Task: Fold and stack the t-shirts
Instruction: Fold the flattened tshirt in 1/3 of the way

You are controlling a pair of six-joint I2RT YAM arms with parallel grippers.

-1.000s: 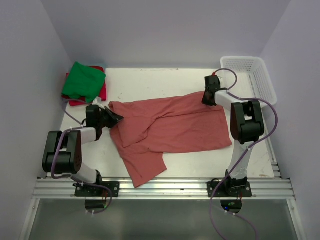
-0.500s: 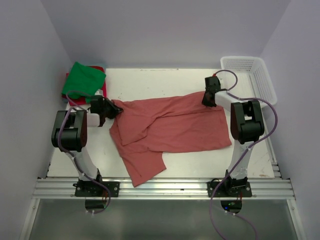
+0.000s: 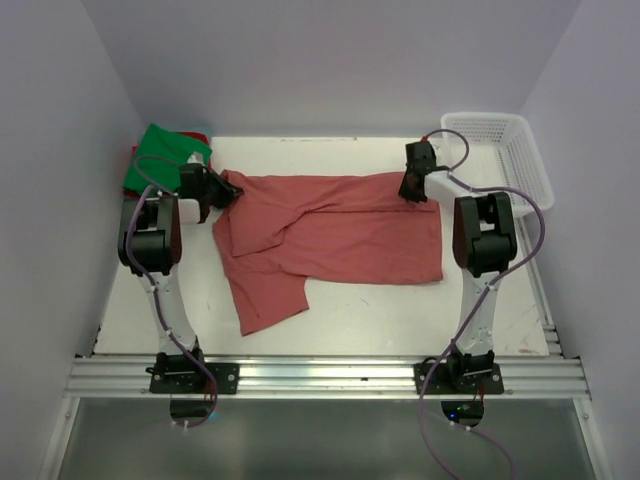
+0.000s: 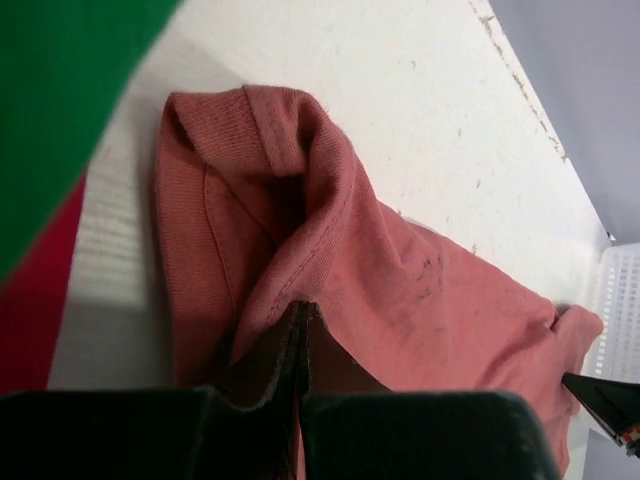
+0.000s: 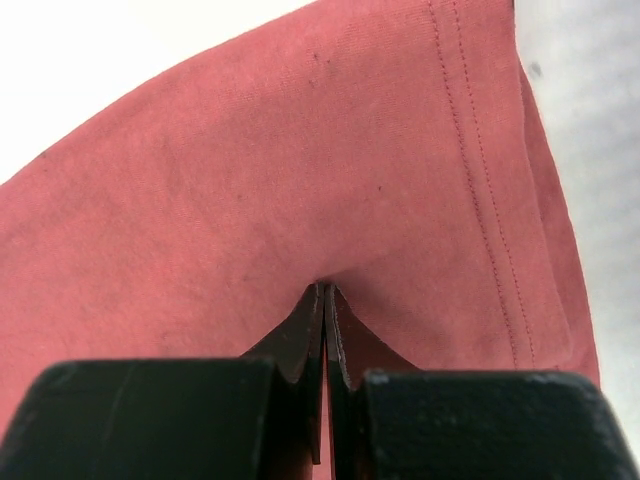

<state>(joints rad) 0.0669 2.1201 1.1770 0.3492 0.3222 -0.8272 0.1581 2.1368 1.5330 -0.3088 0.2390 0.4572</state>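
You're pinching the partly folded brick tee (image 3: pixel 340 235) by its far edge, left gripper (image 3: pixel 230 192) and right gripper (image 3: pixel 408 190) both clamped on it; green tee (image 3: pixel 163 160) is lying folded left of it.

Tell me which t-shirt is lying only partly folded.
The faded brick-red t-shirt: it lies partly folded, pinched by the left gripper and right gripper. The green t-shirt sits folded on the red-pink t-shirt, far left.

A white table (image 3: pixel 350 320) fills the middle of the scene; its surface has small dark specks and scratches. At the far right corner stands a white plastic mesh basket (image 3: pixel 505 155). Pale lilac walls (image 3: pixel 330 70) close the left, far and right sides. A silver metal rail (image 3: pixel 330 378) runs along the near edge, and below it lies a grey panel (image 3: pixel 330 440), perhaps glass, though the view is unclear there.
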